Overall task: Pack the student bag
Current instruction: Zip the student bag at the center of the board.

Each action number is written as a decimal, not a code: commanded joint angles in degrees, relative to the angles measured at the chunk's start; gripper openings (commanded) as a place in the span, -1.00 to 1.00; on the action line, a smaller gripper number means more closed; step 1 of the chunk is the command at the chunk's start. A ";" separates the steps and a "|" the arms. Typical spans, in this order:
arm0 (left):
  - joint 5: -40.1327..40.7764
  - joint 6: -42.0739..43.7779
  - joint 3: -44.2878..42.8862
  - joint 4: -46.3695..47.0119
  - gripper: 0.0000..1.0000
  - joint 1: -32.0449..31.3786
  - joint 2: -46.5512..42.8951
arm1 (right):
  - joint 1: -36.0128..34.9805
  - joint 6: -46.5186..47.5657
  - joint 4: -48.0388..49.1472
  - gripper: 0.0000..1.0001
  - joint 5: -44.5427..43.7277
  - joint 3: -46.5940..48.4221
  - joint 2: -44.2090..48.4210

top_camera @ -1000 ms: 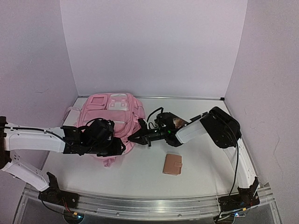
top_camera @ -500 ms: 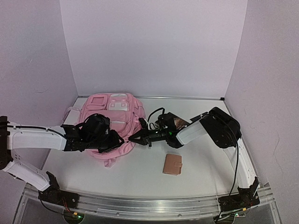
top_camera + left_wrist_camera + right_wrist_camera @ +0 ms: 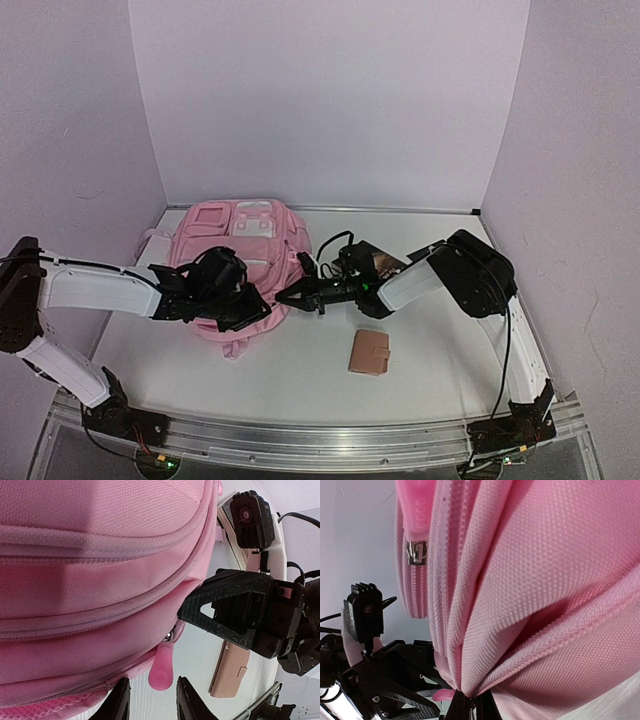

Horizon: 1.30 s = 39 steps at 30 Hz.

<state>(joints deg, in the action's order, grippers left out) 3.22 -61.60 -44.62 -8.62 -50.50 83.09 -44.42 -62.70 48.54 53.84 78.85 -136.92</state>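
Observation:
The student bag [image 3: 240, 225], a big soft pink backpack, lies flat at the back left of the table. My left gripper [image 3: 260, 310] is at its near right corner. In the left wrist view the jaws [image 3: 150, 702] stand open on either side of a pink zip pull [image 3: 162, 667] that hangs from the bag [image 3: 100, 555], touching neither finger. My right gripper [image 3: 283, 297] comes in from the right. In its own view it [image 3: 470, 702] is shut on a pinched fold of the bag's fabric [image 3: 545, 580] beside the zip.
A tan wallet [image 3: 369, 352] with a snap tab lies on the white table [image 3: 450, 390] to the right of the bag, seen also in the left wrist view [image 3: 227, 672]. Both gripper tips are close together. A second zip pull [image 3: 417, 505] sits higher on the bag.
My left gripper has slid right along the bag's near edge toward the right gripper, and its jaws have narrowed around the zip pull. The right gripper has kept its hold.

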 commanded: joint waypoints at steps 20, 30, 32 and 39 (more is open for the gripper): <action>-5.01 3.02 -7.25 2.02 -0.59 2.66 6.61 | -1.49 1.97 7.63 -1.00 2.10 -0.32 4.65; -1.74 2.24 -5.73 -4.57 -1.00 2.68 3.02 | -0.84 1.24 7.54 -1.00 2.23 0.60 4.66; -1.34 1.90 -4.67 -5.30 -1.00 2.69 1.63 | -0.62 0.87 7.51 -1.00 2.33 0.95 4.24; 2.29 0.34 -2.59 -14.43 -1.00 2.16 -4.14 | 2.03 -1.29 7.25 -1.00 2.66 3.04 1.97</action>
<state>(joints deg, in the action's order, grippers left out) 0.41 -60.10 -48.68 -13.13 -48.24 84.24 -45.03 -62.99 50.29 54.76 78.88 -136.90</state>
